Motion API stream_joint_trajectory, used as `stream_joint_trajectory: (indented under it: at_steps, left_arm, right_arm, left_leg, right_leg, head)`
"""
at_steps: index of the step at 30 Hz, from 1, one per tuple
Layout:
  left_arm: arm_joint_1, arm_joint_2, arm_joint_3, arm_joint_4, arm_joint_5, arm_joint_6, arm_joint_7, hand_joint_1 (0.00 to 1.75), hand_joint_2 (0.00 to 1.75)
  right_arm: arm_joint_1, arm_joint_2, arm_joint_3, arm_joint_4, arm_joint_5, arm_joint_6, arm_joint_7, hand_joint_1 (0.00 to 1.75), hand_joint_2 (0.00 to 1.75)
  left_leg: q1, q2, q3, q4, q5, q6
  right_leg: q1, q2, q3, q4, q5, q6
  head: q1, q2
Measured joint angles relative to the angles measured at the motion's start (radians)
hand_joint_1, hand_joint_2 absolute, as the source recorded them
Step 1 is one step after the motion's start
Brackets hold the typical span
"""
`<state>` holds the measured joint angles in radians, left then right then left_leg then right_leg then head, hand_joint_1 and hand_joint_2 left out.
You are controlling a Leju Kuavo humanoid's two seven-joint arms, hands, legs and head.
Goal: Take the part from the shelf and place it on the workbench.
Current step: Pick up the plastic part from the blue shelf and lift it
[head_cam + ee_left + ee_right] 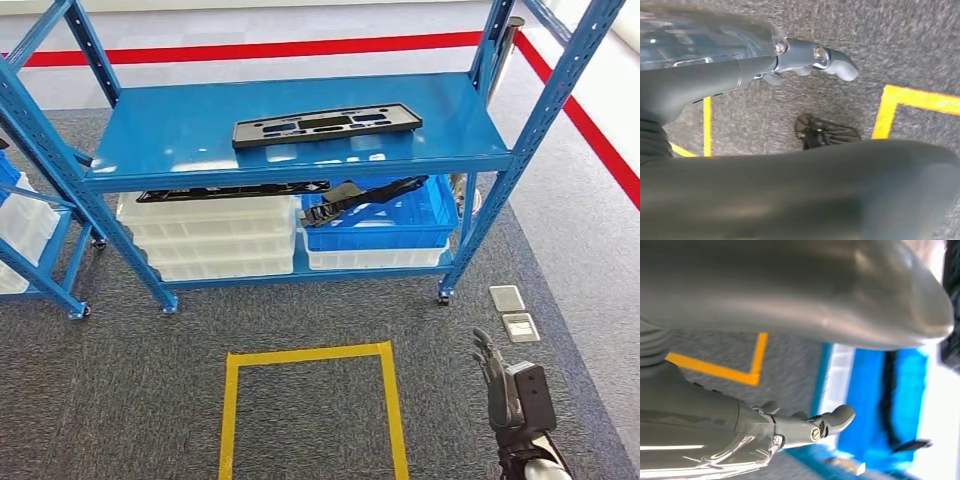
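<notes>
A long flat black part with cut-outs lies on the top board of the blue shelf. More black parts lie lower down: one across the white bins, one in the blue bin. My right hand is raised at the lower right, well short of the shelf, fingers stretched and holding nothing. In the right wrist view its fingers point toward the blue bin. My left hand hangs over the carpet, fingers straight, empty.
A yellow taped square marks the grey carpet before the shelf. Two floor plates lie near the shelf's right leg. A second blue rack with white bins stands at the left. Red floor tape runs behind.
</notes>
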<state>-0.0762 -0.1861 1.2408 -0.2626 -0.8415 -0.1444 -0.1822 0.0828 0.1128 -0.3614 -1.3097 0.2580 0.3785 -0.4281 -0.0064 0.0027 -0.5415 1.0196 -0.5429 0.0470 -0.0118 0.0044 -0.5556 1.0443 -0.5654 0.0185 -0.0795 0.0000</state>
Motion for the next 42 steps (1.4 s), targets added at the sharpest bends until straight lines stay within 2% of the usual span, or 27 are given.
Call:
stream_joint_trajectory:
  at_steps: [2,4,5,6,7,9,11,14,16,17,19,20,21,22,24,25,26,29,31,33,35,36,37,39,40,41,42]
  left_arm:
    - [-0.003,-0.005,0.018,0.003,0.001,-0.007,0.0,0.0,0.0]
    - [-0.004,-0.011,0.037,0.006,0.001,-0.015,0.0,0.0,0.0]
    - [-0.004,-0.013,0.045,0.007,0.001,-0.018,0.0,0.0,0.0]
    - [-0.004,-0.016,0.053,0.009,0.001,-0.021,0.0,0.0,0.0]
    - [-0.005,-0.018,0.06,0.01,0.001,-0.024,0.0,0.0,0.0]
    - [-0.008,-0.022,0.074,0.012,0.002,-0.031,0.0,0.0,0.0]
    - [-0.012,-0.025,0.087,0.013,0.002,-0.037,0.0,0.0,0.0]
    - [-0.014,-0.027,0.109,0.018,0.003,-0.051,0.0,0.0,0.0]
    - [-0.017,-0.029,0.123,0.02,0.004,-0.065,0.0,0.0,0.0]
    - [-0.019,-0.029,0.128,0.021,0.004,-0.07,0.0,0.0,0.0]
    - [-0.019,-0.031,0.137,0.023,0.004,-0.075,0.0,0.0,0.0]
    - [-0.019,-0.031,0.14,0.024,0.004,-0.075,0.0,0.0,0.0]
    - [-0.018,-0.032,0.142,0.025,0.004,-0.076,0.0,0.0,0.0]
    - [-0.017,-0.032,0.144,0.026,0.004,-0.076,0.0,0.0,0.0]
    - [-0.017,-0.032,0.145,0.026,0.004,-0.076,0.0,0.0,0.0]
    - [-0.017,-0.032,0.146,0.026,0.004,-0.076,0.0,0.0,0.0]
    - [-0.019,-0.032,0.147,0.026,0.004,-0.076,0.0,0.0,0.0]
    - [-0.02,-0.033,0.15,0.028,0.004,-0.076,0.0,0.0,0.0]
    - [-0.02,-0.034,0.154,0.028,0.004,-0.076,-0.001,0.0,0.0]
    - [-0.021,-0.035,0.156,0.029,0.004,-0.076,-0.002,0.0,0.0]
    - [-0.021,-0.035,0.157,0.029,0.004,-0.076,-0.002,0.0,0.0]
    - [-0.021,-0.036,0.158,0.029,0.004,-0.076,-0.002,0.0,0.0]
    - [-0.02,-0.036,0.158,0.029,0.004,-0.076,-0.003,0.0,0.0]
    - [-0.02,-0.036,0.158,0.029,0.003,-0.076,-0.003,0.0,0.0]
    - [-0.02,-0.036,0.158,0.029,0.003,-0.076,-0.004,0.0,0.0]
    - [-0.021,-0.037,0.159,0.029,0.003,-0.076,-0.004,0.0,0.0]
    - [-0.022,-0.037,0.159,0.029,0.003,-0.076,-0.004,0.0,0.0]
  right_arm:
    - [0.006,-0.004,0.037,-0.062,-0.015,-0.003,0.0,0.0,0.0]
    - [0.014,-0.008,0.076,-0.124,-0.031,-0.007,-0.001,0.0,0.0]
    - [0.019,-0.011,0.096,-0.155,-0.04,-0.01,-0.003,0.0,0.0]
    - [0.023,-0.014,0.115,-0.186,-0.049,-0.012,-0.007,0.0,0.0]
    - [0.025,-0.017,0.134,-0.216,-0.058,-0.013,-0.011,0.0,0.0]
    - [0.025,-0.025,0.171,-0.282,-0.076,-0.017,-0.02,0.0,0.0]
    - [0.023,-0.033,0.209,-0.346,-0.094,-0.021,-0.029,0.0,0.0]
    - [0.023,-0.046,0.273,-0.446,-0.124,-0.026,-0.043,0.0,0.0]
    - [0.02,-0.056,0.318,-0.508,-0.15,-0.03,-0.057,0.0,0.0]
    - [0.019,-0.06,0.336,-0.53,-0.16,-0.032,-0.063,0.0,0.0]
    - [0.021,-0.065,0.362,-0.56,-0.168,-0.033,-0.066,0.0,0.0]
    - [0.022,-0.068,0.372,-0.57,-0.17,-0.033,-0.067,0.0,0.0]
    - [0.023,-0.07,0.379,-0.577,-0.171,-0.034,-0.067,0.0,0.0]
    - [0.023,-0.072,0.385,-0.584,-0.172,-0.034,-0.067,0.0,0.0]
    - [0.024,-0.075,0.395,-0.597,-0.173,-0.035,-0.068,0.0,0.0]
    - [0.023,-0.076,0.399,-0.602,-0.173,-0.036,-0.07,0.0,0.0]
    - [0.024,-0.077,0.403,-0.607,-0.173,-0.036,-0.071,0.0,0.0]
    - [0.027,-0.081,0.41,-0.619,-0.173,-0.04,-0.072,0.0,0.0]
    - [0.028,-0.084,0.414,-0.627,-0.172,-0.043,-0.073,0.0,0.0]
    - [0.031,-0.089,0.416,-0.631,-0.172,-0.045,-0.075,0.0,0.0]
    - [0.038,-0.094,0.417,-0.632,-0.173,-0.047,-0.077,0.0,0.0]
    - [0.042,-0.096,0.417,-0.632,-0.173,-0.047,-0.079,0.0,0.0]
    - [0.045,-0.098,0.418,-0.632,-0.174,-0.047,-0.081,0.0,0.0]
    - [0.048,-0.101,0.419,-0.634,-0.175,-0.047,-0.084,0.0,0.0]
    - [0.048,-0.102,0.419,-0.636,-0.175,-0.047,-0.085,0.0,0.0]
    - [0.049,-0.103,0.42,-0.638,-0.176,-0.047,-0.085,0.0,0.0]
    - [0.051,-0.104,0.421,-0.64,-0.176,-0.047,-0.085,0.0,0.0]
  left_leg:
    - [0.006,0.004,0.003,-0.014,0.007,0.0]
    - [0.005,0.006,0.002,-0.014,0.008,0.002]
    - [0.005,0.007,0.003,-0.014,0.008,0.002]
    - [0.005,0.008,0.003,-0.014,0.007,0.002]
    - [0.005,0.008,0.005,-0.013,0.007,0.001]
    - [0.004,0.008,0.007,-0.01,0.004,-0.004]
    - [0.001,0.008,0.005,-0.003,0.0,-0.013]
    - [0.0,0.007,0.0,0.001,-0.002,-0.025]
    - [0.002,0.006,-0.011,0.03,-0.027,-0.035]
    - [0.005,0.006,-0.03,0.073,-0.055,-0.041]
    - [0.011,0.006,-0.089,0.205,-0.116,-0.051]
    - [0.013,0.006,-0.115,0.26,-0.132,-0.054]
    - [0.014,0.006,-0.127,0.283,-0.129,-0.055]
    - [0.016,0.006,-0.121,0.265,-0.107,-0.054]
    - [0.016,0.004,-0.067,0.14,-0.033,-0.048]
    - [0.014,0.003,-0.04,0.078,-0.006,-0.043]
    - [0.013,0.002,-0.021,0.035,0.005,-0.04]
    - [0.009,0.0,-0.012,0.005,-0.002,-0.032]
    - [0.013,0.002,-0.005,-0.004,0.001,-0.022]
    - [0.014,0.004,0.001,-0.01,0.0,-0.012]
    - [0.013,0.005,0.005,-0.01,-0.004,-0.006]
    - [0.012,0.005,0.008,-0.01,-0.007,-0.005]
    - [0.012,0.005,0.013,-0.01,-0.011,-0.006]
    - [0.012,0.004,0.029,-0.009,-0.023,-0.01]
    - [0.01,0.004,0.036,-0.008,-0.03,-0.014]
    - [0.008,0.004,0.04,-0.007,-0.036,-0.019]
    - [0.007,0.004,0.041,-0.007,-0.04,-0.022]
  right_leg:
    - [0.0,-0.001,-0.029,0.067,-0.047,0.007]
    - [-0.001,-0.001,-0.085,0.192,-0.106,0.012]
    - [-0.001,-0.001,-0.105,0.238,-0.118,0.015]
    - [-0.002,-0.001,-0.111,0.251,-0.111,0.017]
    - [-0.003,-0.002,-0.096,0.222,-0.084,0.019]
    - [-0.004,-0.004,-0.033,0.09,-0.013,0.019]
    - [-0.003,-0.005,0.008,-0.004,0.016,0.011]
    - [-0.002,-0.003,0.009,-0.018,0.015,-0.007]
    - [-0.007,-0.003,0.009,-0.02,0.017,-0.019]
    - [-0.009,-0.003,0.009,-0.021,0.018,-0.023]
    - [-0.009,-0.005,0.008,-0.021,0.017,-0.028]
    - [-0.009,-0.005,0.007,-0.021,0.017,-0.028]
    - [-0.009,-0.004,0.008,-0.021,0.016,-0.028]
    - [-0.009,-0.003,0.01,-0.021,0.015,-0.027]
    - [-0.009,-0.001,0.016,-0.021,0.012,-0.023]
    - [-0.008,0.0,0.017,-0.02,0.009,-0.02]
    - [-0.006,0.0,0.016,-0.02,0.008,-0.015]
    - [-0.005,0.0,0.013,-0.023,0.007,0.002]
    - [-0.006,-0.001,0.01,-0.006,-0.008,0.012]
    - [-0.007,-0.001,-0.035,0.088,-0.057,0.016]
    - [-0.006,-0.001,-0.109,0.219,-0.103,0.02]
    - [-0.006,-0.001,-0.132,0.253,-0.102,0.02]
    - [-0.006,-0.002,-0.135,0.247,-0.079,0.021]
    - [-0.006,-0.003,-0.091,0.134,0.001,0.018]
    - [-0.004,-0.004,-0.063,0.072,0.03,0.015]
    - [-0.002,-0.004,-0.042,0.026,0.044,0.01]
    - [0.0,-0.004,-0.032,0.003,0.043,0.004]
  head:
    - [0.0,0.0]
    - [0.0,0.0]
    - [0.0,0.0]
    - [0.0,0.0]
    - [0.0,0.0]
    - [0.0,0.0]
    - [0.0,0.0]
    - [0.0,0.0]
    - [0.0,0.0]
    - [0.0,0.0]
    - [-0.001,0.0]
    - [-0.001,0.0]
    - [-0.001,0.0]
    - [-0.001,0.0]
    - [-0.001,0.0]
    - [-0.001,0.0]
    - [-0.001,0.0]
    - [0.0,0.0]
    - [0.0,0.0]
    - [0.0,0.0]
    - [0.0,0.0]
    - [0.0,0.0]
    - [0.0,0.0]
    - [0.0,0.0]
    - [0.0,0.0]
    - [0.0,0.0]
    - [0.0,0.0]
